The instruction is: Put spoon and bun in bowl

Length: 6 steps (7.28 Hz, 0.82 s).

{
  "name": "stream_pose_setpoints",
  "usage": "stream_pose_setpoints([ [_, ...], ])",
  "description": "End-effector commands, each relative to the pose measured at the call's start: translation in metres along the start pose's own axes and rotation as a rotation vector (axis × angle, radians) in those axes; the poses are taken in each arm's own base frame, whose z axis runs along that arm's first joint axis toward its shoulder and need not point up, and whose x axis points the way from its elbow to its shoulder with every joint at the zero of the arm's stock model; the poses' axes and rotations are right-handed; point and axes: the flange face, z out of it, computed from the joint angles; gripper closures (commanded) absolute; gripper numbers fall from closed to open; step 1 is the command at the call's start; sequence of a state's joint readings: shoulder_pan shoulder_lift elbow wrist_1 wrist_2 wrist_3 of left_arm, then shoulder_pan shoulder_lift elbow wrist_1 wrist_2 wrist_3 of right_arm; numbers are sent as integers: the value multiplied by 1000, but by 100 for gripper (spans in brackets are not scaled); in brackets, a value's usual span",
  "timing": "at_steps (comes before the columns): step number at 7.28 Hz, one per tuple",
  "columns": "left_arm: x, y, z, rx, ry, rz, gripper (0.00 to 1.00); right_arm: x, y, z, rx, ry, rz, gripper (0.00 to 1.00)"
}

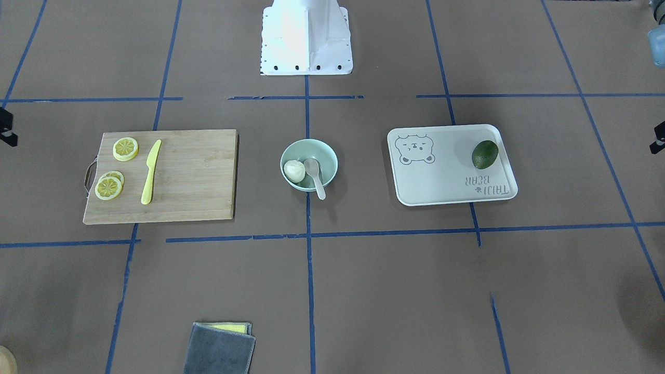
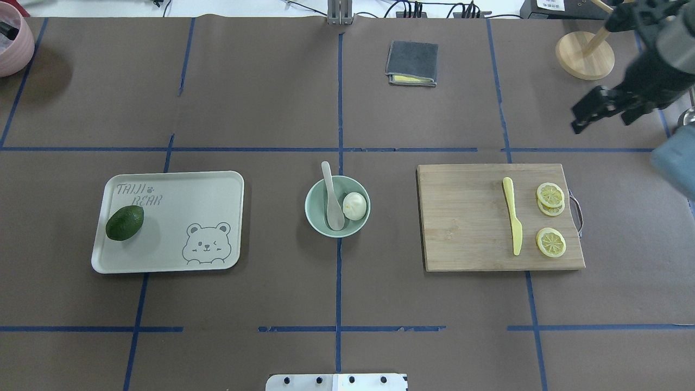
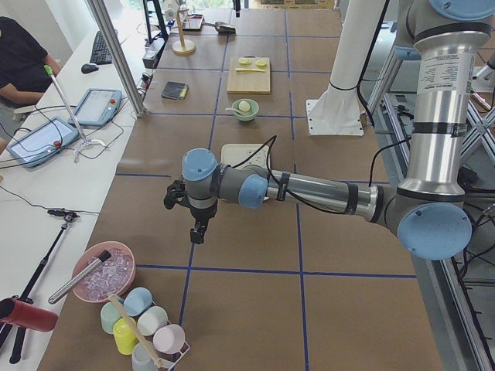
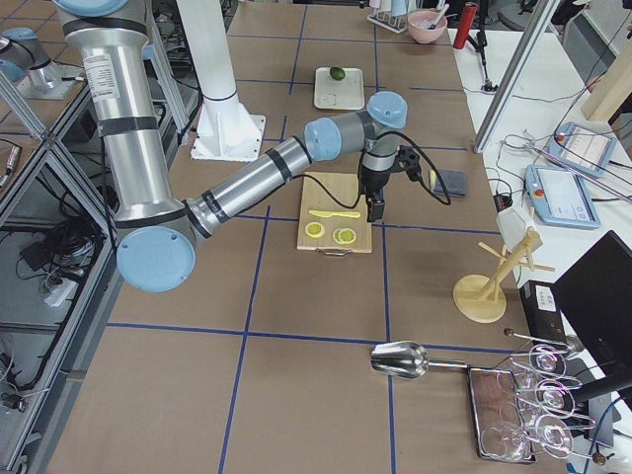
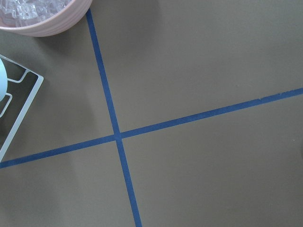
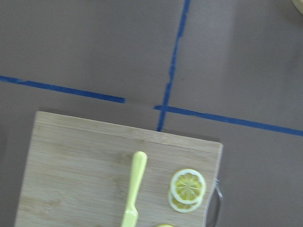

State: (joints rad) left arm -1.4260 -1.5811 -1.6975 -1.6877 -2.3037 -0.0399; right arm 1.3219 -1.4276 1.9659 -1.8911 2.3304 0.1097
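Note:
The mint-green bowl [image 2: 315, 216] stands at the middle of the table and also shows in the front view [image 1: 327, 156]. The white bun [image 2: 354, 206] lies inside it. The cream spoon [image 2: 331, 198] rests in it beside the bun, scoop down, with its handle over the far rim. My right gripper [image 2: 605, 114] hangs empty beyond the cutting board's far right corner, and its fingers look spread apart. My left gripper [image 3: 198, 230] hangs over bare table far to the left, near the pink bowl. It is open.
A wooden cutting board [image 2: 467, 217] with a yellow knife [image 2: 513, 217] and lemon slices [image 2: 550, 195] lies right of the bowl. A bear tray [image 2: 179, 201] with an avocado [image 2: 124, 222] lies to the left. A grey cloth [image 2: 412, 62], a wooden stand [image 2: 585, 54] and a pink bowl [image 2: 11, 43] sit along the far edge.

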Motion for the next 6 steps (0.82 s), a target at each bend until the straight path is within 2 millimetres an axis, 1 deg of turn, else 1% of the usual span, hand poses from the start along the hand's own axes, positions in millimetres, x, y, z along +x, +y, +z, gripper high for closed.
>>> stream_pose_setpoints([
  [1,-9,18,7,-18,22,-23,0,116,43,9,-32,-2,25,0],
  [2,-19,38,12,-32,49,-26,0,155,54,15,-42,-10,39,0],
  [3,-28,49,12,-39,58,-49,0,167,53,12,-19,-10,45,0],
  [4,-41,69,16,-51,55,-82,0,164,48,8,20,-2,7,0],
  [5,-45,74,19,-62,49,-93,0,176,54,20,15,2,6,0],
  [6,-48,76,22,-70,48,-100,0,190,54,24,18,-5,37,0],
])
